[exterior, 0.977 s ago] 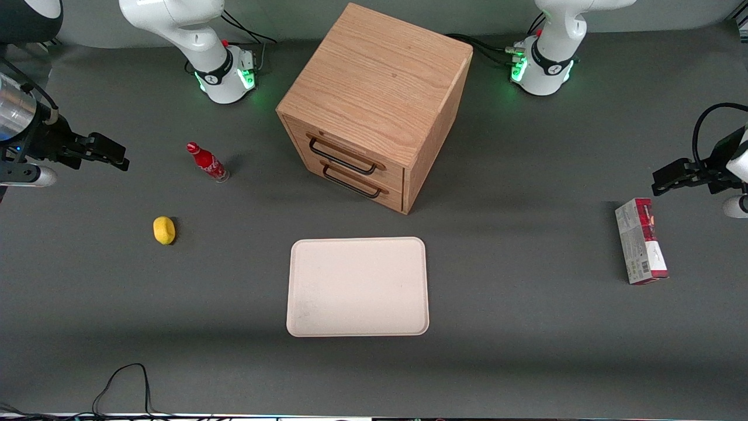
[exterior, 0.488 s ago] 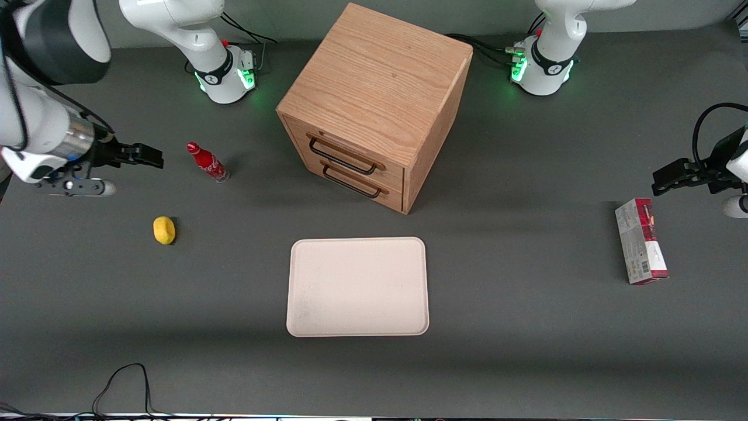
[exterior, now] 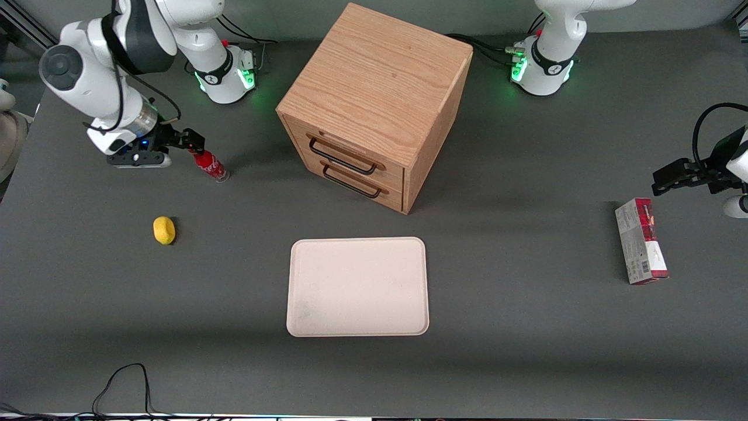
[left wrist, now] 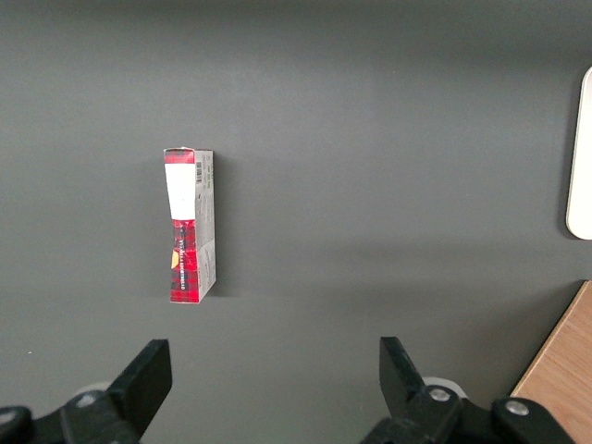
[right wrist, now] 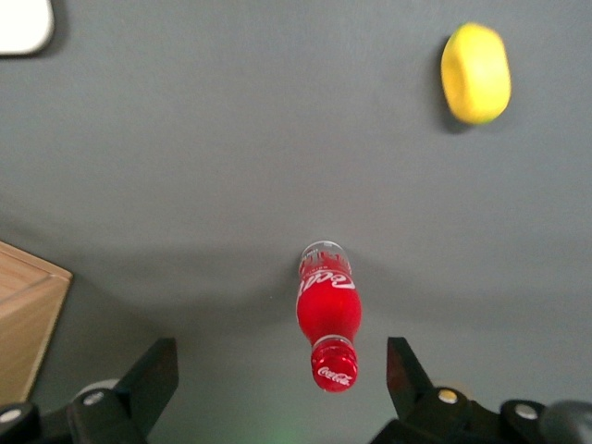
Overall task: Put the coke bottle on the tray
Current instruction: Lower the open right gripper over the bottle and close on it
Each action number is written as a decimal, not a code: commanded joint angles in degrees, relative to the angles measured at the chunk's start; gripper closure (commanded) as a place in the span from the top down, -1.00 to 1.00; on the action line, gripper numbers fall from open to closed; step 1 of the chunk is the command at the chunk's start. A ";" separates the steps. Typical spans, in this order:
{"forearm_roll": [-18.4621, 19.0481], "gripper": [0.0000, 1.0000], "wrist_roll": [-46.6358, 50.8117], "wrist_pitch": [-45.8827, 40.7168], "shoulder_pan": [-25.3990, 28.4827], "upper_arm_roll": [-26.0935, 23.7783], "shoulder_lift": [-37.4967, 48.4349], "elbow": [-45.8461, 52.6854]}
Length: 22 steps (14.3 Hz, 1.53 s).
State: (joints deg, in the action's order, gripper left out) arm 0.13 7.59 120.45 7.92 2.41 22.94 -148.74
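Observation:
The coke bottle point(exterior: 211, 165) is small, slim and red. It stands upright on the grey table, toward the working arm's end, beside the wooden cabinet. My right gripper point(exterior: 188, 140) is still well above its red cap, coming down, and is open. In the right wrist view the bottle point(right wrist: 328, 314) shows from above, its cap between my spread fingers point(right wrist: 280, 365) and untouched. The cream-pink tray point(exterior: 357, 241) lies flat and bare, nearer to the front camera than the cabinet. Its corner shows in the right wrist view point(right wrist: 23, 23).
A wooden two-drawer cabinet point(exterior: 374, 99) stands mid-table beside the bottle. A yellow lemon point(exterior: 164, 230) lies nearer to the front camera than the bottle. A red-and-grey carton point(exterior: 640, 240) lies toward the parked arm's end. A black cable point(exterior: 123, 380) loops at the table's front edge.
My right arm has swung in from the table's end toward the bottle, and the open gripper is now well above the cap. The bottle, tray and lemon have not moved.

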 commanded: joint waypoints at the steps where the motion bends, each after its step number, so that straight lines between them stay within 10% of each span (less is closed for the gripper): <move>1: 0.83 1.00 -1.26 6.88 -0.18 -0.12 4.22 -8.39; 12: 5.23 0.97 -1.44 14.99 -0.45 0.49 2.73 -14.91; 22: 5.32 -0.19 -1.53 14.63 -0.45 0.58 0.70 -14.91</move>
State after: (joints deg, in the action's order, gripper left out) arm 4.77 7.58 133.52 7.90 2.65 22.85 -161.29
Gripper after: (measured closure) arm 0.498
